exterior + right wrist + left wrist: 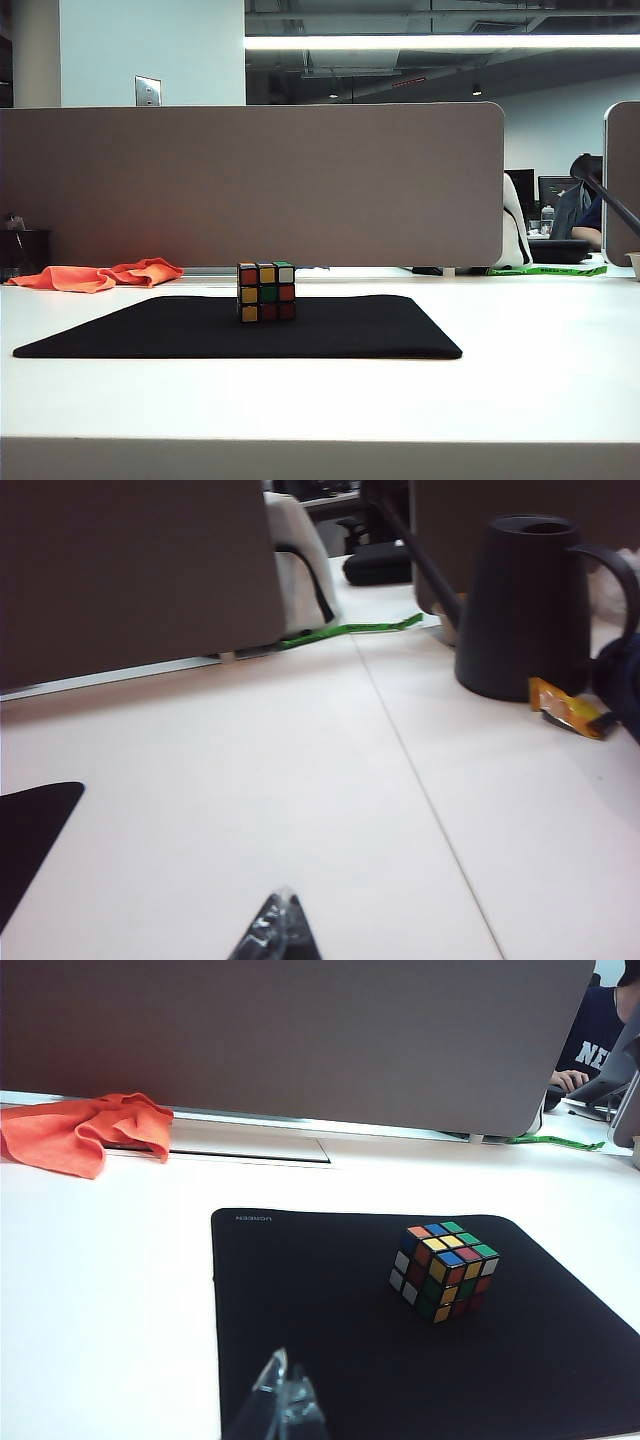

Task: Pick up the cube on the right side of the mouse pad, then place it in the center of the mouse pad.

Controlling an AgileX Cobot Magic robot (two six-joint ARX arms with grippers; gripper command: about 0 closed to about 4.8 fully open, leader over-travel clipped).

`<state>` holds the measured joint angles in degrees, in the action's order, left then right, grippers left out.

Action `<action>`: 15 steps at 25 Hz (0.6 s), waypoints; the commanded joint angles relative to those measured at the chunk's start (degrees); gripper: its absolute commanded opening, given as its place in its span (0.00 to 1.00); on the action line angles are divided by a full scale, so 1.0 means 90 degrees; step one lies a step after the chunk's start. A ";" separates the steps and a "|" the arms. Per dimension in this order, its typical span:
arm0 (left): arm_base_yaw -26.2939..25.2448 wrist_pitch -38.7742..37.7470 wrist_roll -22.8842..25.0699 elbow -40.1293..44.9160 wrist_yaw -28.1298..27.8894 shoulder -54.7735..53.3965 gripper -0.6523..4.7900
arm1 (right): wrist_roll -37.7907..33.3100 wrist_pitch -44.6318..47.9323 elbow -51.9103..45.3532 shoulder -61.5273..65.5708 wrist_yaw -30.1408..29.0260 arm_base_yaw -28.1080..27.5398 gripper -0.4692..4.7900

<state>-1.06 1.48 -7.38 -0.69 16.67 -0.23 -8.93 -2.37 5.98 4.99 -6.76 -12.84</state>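
A: Where's the cube (266,291) now?

B: On the pad (150,330), roughly mid-pad and a little toward its back edge in the exterior view. It sits flat on 1 face, upright, with nothing touching it. By the look of it the placing is already done.

A: And the claws?

B: Neither shows in the exterior view. The left claw (283,1400) pokes in at the edge of its wrist view, over the pad's near edge; its tips look nearly together and hold nothing. The cube (444,1271) lies well apart from it, further in on the pad (300,1290). The right claw (278,928) is squeezed fully together and empty, over the bare table (300,780) off the pad's right edge; only a corner of the pad (30,825) shows there, and the cube is out of that view altogether.

A: What could still go wrong?

B: Little, I think. If either arm swings low across the pad while moving off, a tip could clip the cube and slide or topple it out of the middle. On the right side a wide sweep could also knock the dark jug (525,605) or the small wrapper (570,708) beside it.

A: The orange cloth (95,275)?

B: Off the pad's back left corner, clear of everything.
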 commanded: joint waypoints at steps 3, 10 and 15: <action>-0.0010 0.0083 -0.0022 -0.0029 0.0007 -0.0007 0.11 | 0.0015 0.0457 -0.0279 -0.0007 0.0022 0.0000 0.08; -0.0010 0.0080 -0.0024 -0.0029 0.0007 -0.0007 0.11 | 0.0022 0.0772 -0.0571 -0.0012 -0.0410 0.0002 0.08; -0.0010 0.0080 -0.0024 -0.0029 0.0005 -0.0007 0.11 | 0.0070 0.0772 -0.0571 -0.0296 -0.0697 0.0005 0.08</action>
<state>-1.06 1.48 -7.38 -0.69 16.67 -0.23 -8.47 3.60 0.56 3.03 -12.49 -12.82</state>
